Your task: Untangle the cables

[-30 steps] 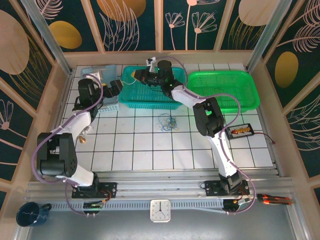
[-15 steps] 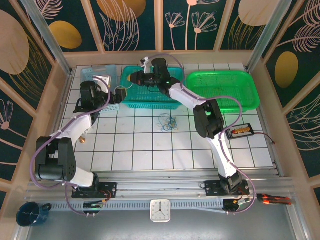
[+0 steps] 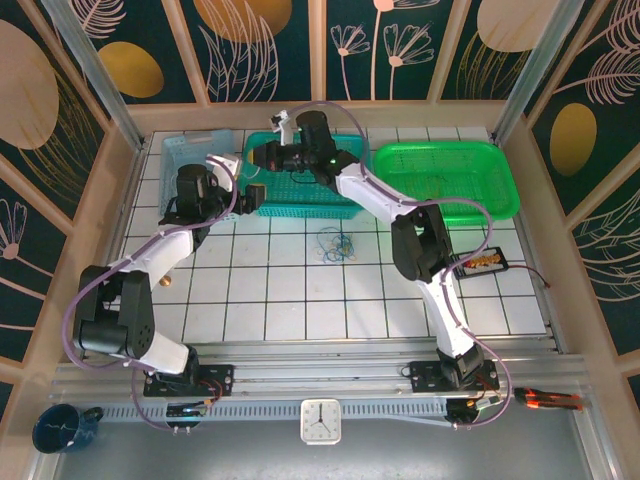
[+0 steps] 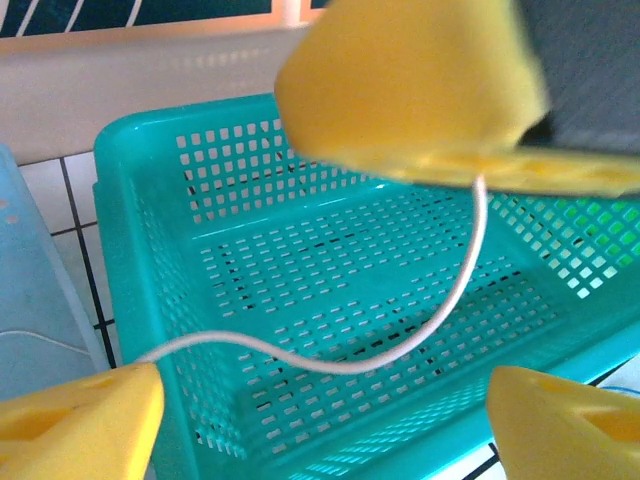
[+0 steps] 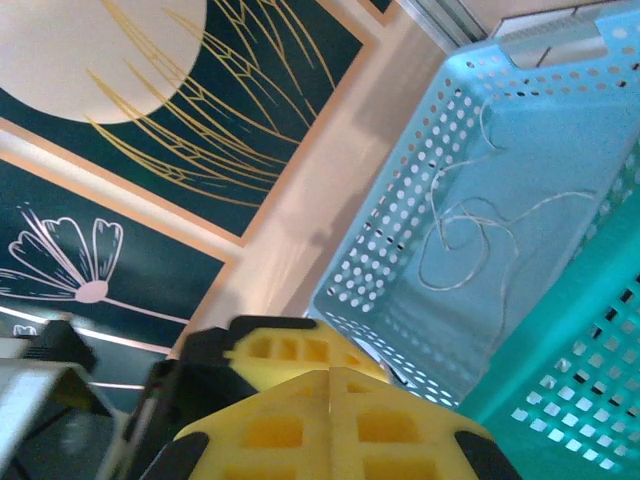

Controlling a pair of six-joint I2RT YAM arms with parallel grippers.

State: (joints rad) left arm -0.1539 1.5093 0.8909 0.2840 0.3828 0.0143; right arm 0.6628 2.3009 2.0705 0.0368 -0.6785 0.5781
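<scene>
Two arms at the teal basket (image 3: 300,207), one cord in grip.
Nearest us, the knot of cables (image 3: 335,245) lies on the tiles (image 3: 290,290) just in front of the basket. At its front left corner we find the left gripper (image 3: 254,196), fingers spread wide, holding nothing. Over its left end the right gripper (image 3: 266,158) is pinched closed on a whitish cord (image 4: 330,367) sagging toward the left wall. Past that wall, a pale blue basket (image 5: 380,260) holds more whitish loops (image 5: 455,225).
</scene>
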